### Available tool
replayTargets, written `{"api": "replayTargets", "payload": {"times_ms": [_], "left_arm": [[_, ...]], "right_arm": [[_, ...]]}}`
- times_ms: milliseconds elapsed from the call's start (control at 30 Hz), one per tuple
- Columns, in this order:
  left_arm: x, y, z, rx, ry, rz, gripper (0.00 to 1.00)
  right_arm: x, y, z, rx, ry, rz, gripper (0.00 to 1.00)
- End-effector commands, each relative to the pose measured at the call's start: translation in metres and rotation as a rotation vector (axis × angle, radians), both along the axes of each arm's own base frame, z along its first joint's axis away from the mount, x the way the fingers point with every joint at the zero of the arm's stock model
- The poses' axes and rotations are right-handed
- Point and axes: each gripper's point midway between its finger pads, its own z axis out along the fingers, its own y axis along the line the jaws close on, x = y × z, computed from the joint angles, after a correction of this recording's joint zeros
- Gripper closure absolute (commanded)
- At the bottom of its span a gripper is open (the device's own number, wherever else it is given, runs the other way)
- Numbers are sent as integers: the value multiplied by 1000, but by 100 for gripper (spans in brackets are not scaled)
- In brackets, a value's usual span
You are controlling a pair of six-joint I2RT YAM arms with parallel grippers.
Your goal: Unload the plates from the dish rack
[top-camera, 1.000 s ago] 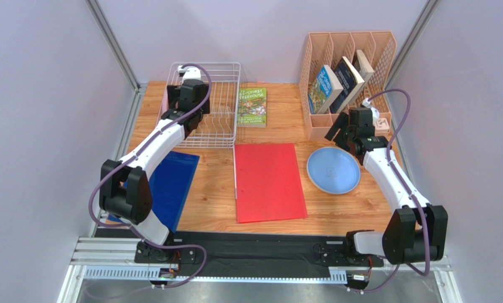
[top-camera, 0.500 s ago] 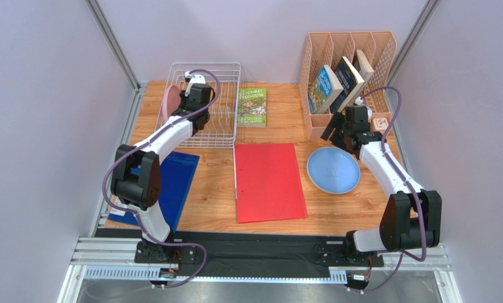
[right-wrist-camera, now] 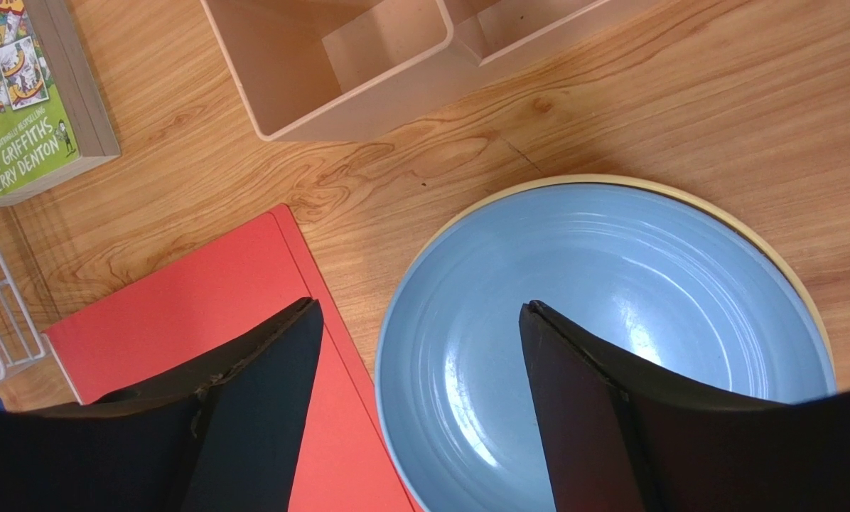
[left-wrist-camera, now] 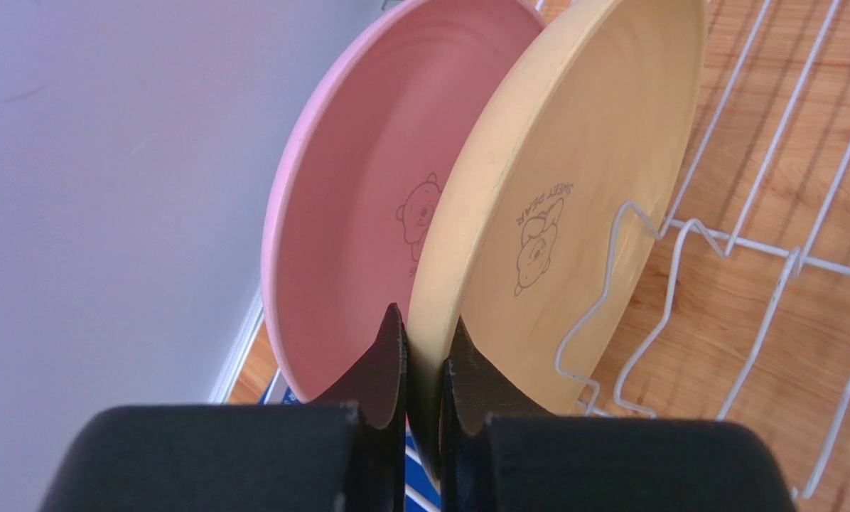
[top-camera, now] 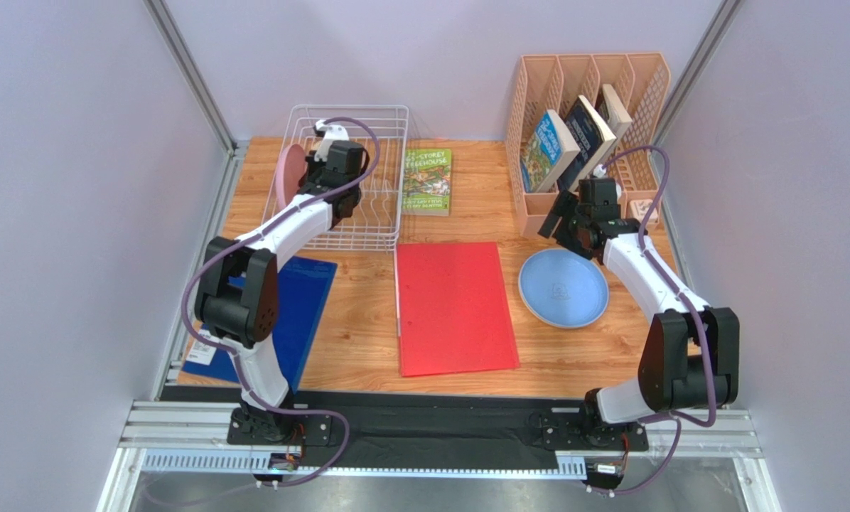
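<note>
In the left wrist view a pale yellow plate (left-wrist-camera: pixel 568 213) stands on edge in the white wire dish rack (left-wrist-camera: pixel 707 229), with a pink plate (left-wrist-camera: pixel 365 213) upright just behind it. My left gripper (left-wrist-camera: pixel 424 320) is shut on the yellow plate's rim, one finger on each face. From above, the left gripper (top-camera: pixel 328 160) is at the left end of the dish rack (top-camera: pixel 381 181), next to the pink plate (top-camera: pixel 287 171). A light blue plate (right-wrist-camera: pixel 632 320) lies flat on the table, stacked on a pale yellow plate whose rim (right-wrist-camera: pixel 718 208) shows. My right gripper (right-wrist-camera: pixel 419 309) hovers open by its back edge.
A peach slotted organizer (top-camera: pixel 589 128) holding books stands at the back right, close behind the right gripper (top-camera: pixel 568 219). A green book (top-camera: pixel 427 181) lies right of the rack. A red folder (top-camera: pixel 454 307) lies mid-table and a blue folder (top-camera: pixel 296 309) at the left.
My left gripper has closed from wide open onto the yellow plate's rim after reaching deeper into the rack. The right arm drew slightly back and left, staying open.
</note>
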Motion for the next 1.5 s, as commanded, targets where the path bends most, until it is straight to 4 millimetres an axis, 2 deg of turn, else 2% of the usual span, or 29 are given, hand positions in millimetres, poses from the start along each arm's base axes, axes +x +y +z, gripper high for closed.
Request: {"api": "replayTargets", "payload": {"times_ms": [0,200,433,467,633,700,733,767,800,833,867,900,967,1000,1067,1100,1300,1467], "left_arm": [[10,3,38,108,-106,109,100],[4,10,56,155,-136,178,100],[-7,9,103,149,-175,158,100],[-9,9,108,145,-180,156,100],[-22,6,133,125,-209,133,100],[-25,-3,132,87,-193,85,100],[-19,-19,139,14,-196,-12,100],[-23,-29,128,-24,-133,-70,100],[-17,-55,124,-136,-128,-179,100],[-17,-70,125,-192,-121,-243,100],[-20,-89,120,-244,-100,-306,100],[-22,-118,114,-362,-80,-413,100],[-26,-151,109,-484,-58,-532,100],[-32,-177,102,-601,-23,-621,100],[-37,-201,98,-693,-4,-697,100],[-42,-211,91,-728,22,-734,100],[-58,-247,87,-914,52,-850,100],[-62,-259,80,-985,77,-876,100]], "right_arm": [[17,5,21,8,-75,24,27],[17,5,24,5,-85,30,27],[18,5,29,4,-95,31,27],[17,11,29,26,-94,57,27],[14,15,34,23,-102,77,27],[12,25,43,28,-134,130,26],[12,31,49,42,-157,161,26],[12,43,54,84,-187,215,26],[10,50,60,104,-212,240,26],[9,56,61,120,-224,265,26],[9,67,68,150,-250,307,26],[8,71,69,163,-252,318,26],[9,79,71,198,-264,344,26],[9,83,71,214,-265,350,26],[11,90,75,240,-286,372,26],[12,94,75,251,-291,382,26],[18,113,91,318,-349,443,25],[26,119,93,348,-360,433,25]]}}
